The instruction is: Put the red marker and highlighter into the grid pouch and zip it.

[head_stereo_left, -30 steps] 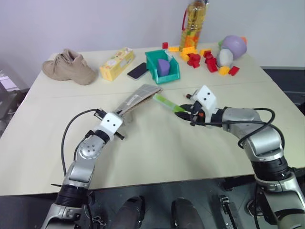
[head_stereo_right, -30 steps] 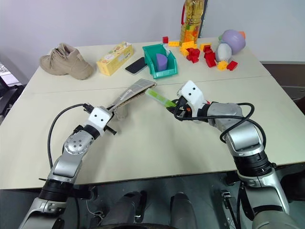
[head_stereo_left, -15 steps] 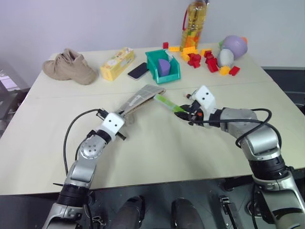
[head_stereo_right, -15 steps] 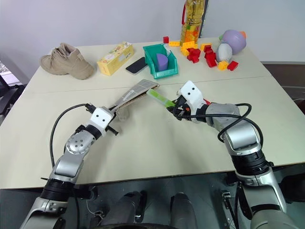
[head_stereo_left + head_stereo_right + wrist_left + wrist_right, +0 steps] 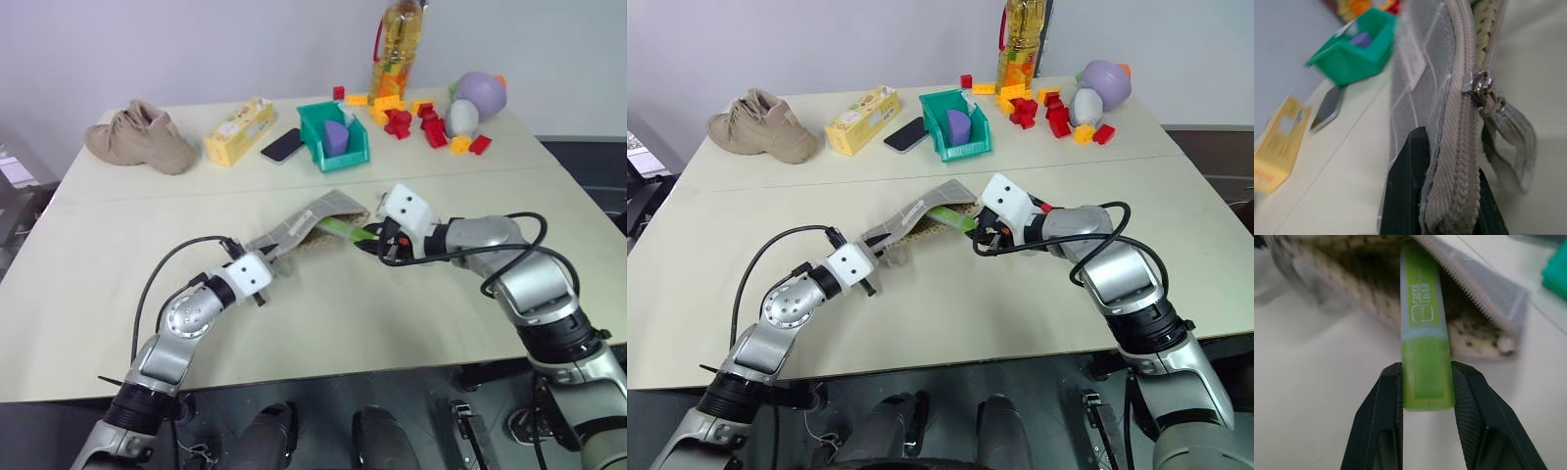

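Spanning both eye views, one pale table [image 5: 88, 284]. Grid pouch [image 5: 304, 227]: grey, raised off the table near its middle, mouth gaping toward the right gripper [image 5: 1426, 382]; left gripper [image 5: 1442, 196] has its jaws pressed together on the zipper-edge corner. Highlighter [image 5: 1422, 357]: light green, pinched at its capped end between the right jaws, rear end inside the pouch mouth.

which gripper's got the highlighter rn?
The right gripper: its fingers clamp the green highlighter, rear end inside the open grid pouch. The left gripper pinches the pouch's zipper edge.
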Available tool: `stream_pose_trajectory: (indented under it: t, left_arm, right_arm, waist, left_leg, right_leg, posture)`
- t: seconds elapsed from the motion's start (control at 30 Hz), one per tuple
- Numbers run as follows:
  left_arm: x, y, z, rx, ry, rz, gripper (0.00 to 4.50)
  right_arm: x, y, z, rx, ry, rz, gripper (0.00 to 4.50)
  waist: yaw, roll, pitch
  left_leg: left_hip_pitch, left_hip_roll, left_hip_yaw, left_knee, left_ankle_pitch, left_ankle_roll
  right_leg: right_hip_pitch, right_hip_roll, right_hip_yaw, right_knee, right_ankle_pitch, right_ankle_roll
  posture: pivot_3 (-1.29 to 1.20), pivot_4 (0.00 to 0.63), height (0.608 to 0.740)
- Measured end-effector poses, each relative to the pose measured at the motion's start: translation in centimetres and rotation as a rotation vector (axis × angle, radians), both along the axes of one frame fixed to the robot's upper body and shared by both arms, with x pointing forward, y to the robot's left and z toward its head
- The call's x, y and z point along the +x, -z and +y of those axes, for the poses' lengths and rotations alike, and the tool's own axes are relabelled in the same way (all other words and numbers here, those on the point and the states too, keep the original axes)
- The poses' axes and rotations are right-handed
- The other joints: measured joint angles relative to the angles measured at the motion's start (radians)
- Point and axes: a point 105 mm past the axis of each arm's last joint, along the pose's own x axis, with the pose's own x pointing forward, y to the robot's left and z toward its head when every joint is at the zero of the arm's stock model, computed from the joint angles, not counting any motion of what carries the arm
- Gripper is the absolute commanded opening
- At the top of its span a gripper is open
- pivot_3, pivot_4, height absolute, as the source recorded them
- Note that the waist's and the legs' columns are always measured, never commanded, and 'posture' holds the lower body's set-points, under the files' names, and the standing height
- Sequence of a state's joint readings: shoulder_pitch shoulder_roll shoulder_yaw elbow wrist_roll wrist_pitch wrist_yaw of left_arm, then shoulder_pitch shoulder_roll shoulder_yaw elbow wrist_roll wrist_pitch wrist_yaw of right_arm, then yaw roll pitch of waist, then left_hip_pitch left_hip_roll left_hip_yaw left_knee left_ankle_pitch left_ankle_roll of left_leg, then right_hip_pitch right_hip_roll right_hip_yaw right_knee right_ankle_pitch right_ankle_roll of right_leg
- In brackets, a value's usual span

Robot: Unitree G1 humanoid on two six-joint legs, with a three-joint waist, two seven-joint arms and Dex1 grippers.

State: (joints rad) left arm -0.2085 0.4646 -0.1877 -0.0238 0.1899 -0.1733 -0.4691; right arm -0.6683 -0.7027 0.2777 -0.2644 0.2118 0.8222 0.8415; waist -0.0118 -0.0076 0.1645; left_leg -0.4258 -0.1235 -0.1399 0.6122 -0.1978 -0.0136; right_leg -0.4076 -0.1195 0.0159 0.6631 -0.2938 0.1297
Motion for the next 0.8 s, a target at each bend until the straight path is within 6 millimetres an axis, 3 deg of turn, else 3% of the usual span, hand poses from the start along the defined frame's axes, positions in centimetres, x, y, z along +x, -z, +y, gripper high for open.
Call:
stream_pose_trajectory:
  t: [0.2, 0.43, 0.67, 0.8]
  left_arm:
    - [-0.6, 0.2, -0.2, 0.048, 0.063, -0.003, 0.0]
    - [-0.7, 0.1, -0.2, 0.048, 0.068, -0.009, 0.0]
    - [-0.4, 0.0, -0.1, 0.02, 0.044, 0.001, 0.0]
    - [0.4, -0.1, 0.6, -0.052, -0.045, 0.037, 0.0]
  right_arm:
    - [-0.8, 0.5, 1.1, -0.072, -0.094, -0.003, 0.84]
    - [-1.0, 0.4, 1.3, -0.085, -0.124, -0.013, 4.47]
    - [-0.7, -0.7, 0.6, -0.079, -0.108, -0.066, 4.47]
    - [-0.7, -2.4, -1.6, -0.003, -0.066, -0.087, 4.47]
  waist:
    - [0.003, 0.0, 0.0]
    - [0.001, 0.0, 0.0]
    - [0.003, 0.0, 0.0]
    - [0.004, 0.0, 0.0]
  left_leg:
    - [0.0, 0.0, 0.0, 0.0, 0.0, 0.0]
    - [0.0, 0.0, 0.0, 0.0, 0.0, 0.0]
    - [0.0, 0.0, 0.0, 0.0, 0.0, 0.0]
    - [0.0, 0.0, 0.0, 0.001, 0.0, 0.0]
  right_leg:
    - [0.0, 0.0, 0.0, 0.0, 0.0, 0.0]
    - [0.0, 0.0, 0.0, 0.0, 0.0, 0.0]
    - [0.0, 0.0, 0.0, 0.0, 0.0, 0.0]
    - [0.001, 0.0, -0.001, 0.0, 0.0, 0.0]
  posture:
    - [0.0, 0.15, 0.74]
    - [0.0, 0.15, 0.74]
    - [0.0, 0.15, 0.74]
    - [0.0, 0.15, 0.74]
